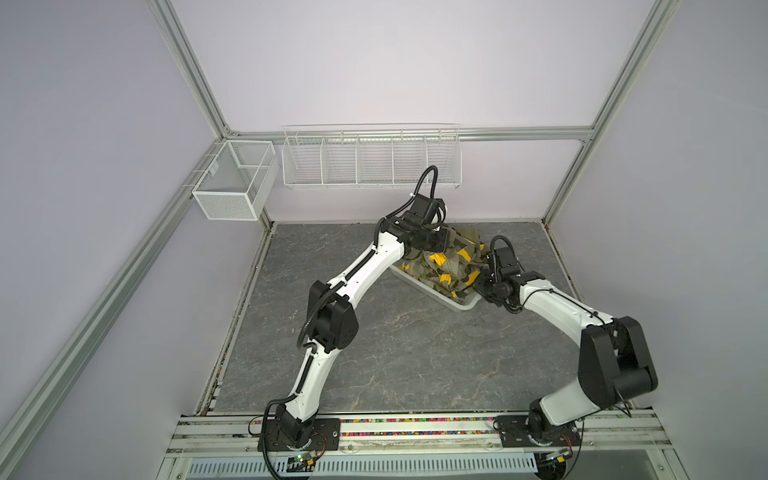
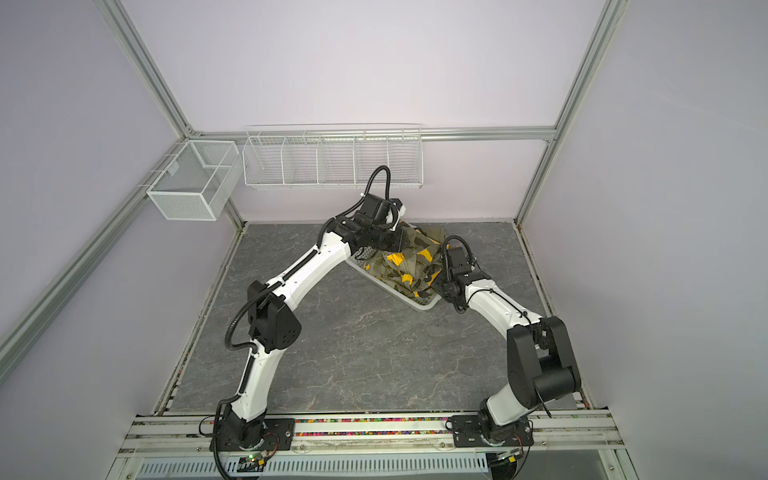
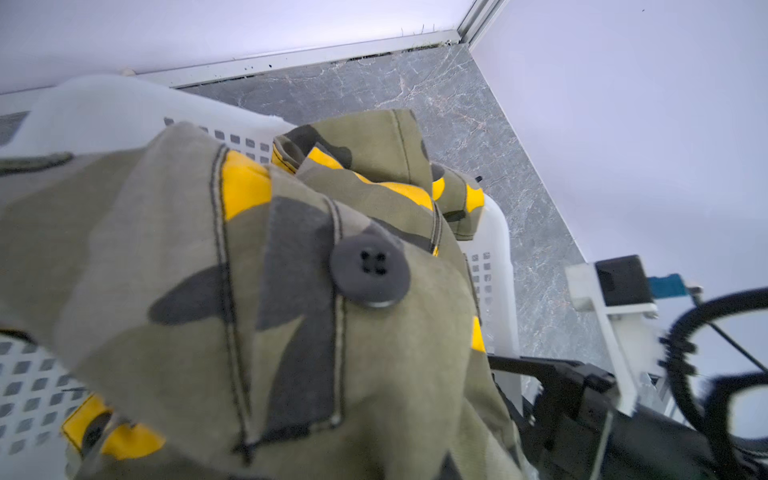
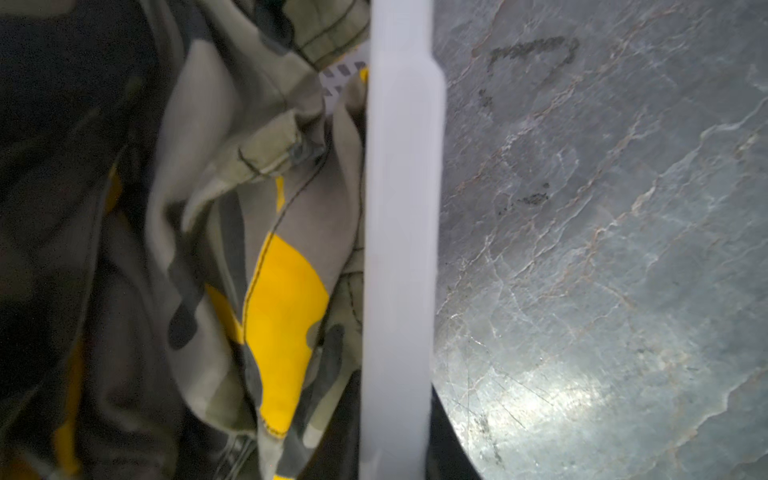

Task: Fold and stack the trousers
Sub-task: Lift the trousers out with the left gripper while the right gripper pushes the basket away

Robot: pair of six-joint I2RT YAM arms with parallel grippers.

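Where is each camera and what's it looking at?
Top views: up high, looking down at the table; left arm and right arm show whole.
Left wrist: on left arm, close to the trousers; right arm shows.
Right wrist: on right arm, facing the basket rim; no robot part clear.
Shared: all see trousers and basket.

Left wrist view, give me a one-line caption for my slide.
Close-up: camouflage trousers, dark button showing, bunched over a white perforated basket on the grey marble table.

Camouflage trousers (image 1: 432,270), crumpled, heaped in white basket (image 1: 461,307)
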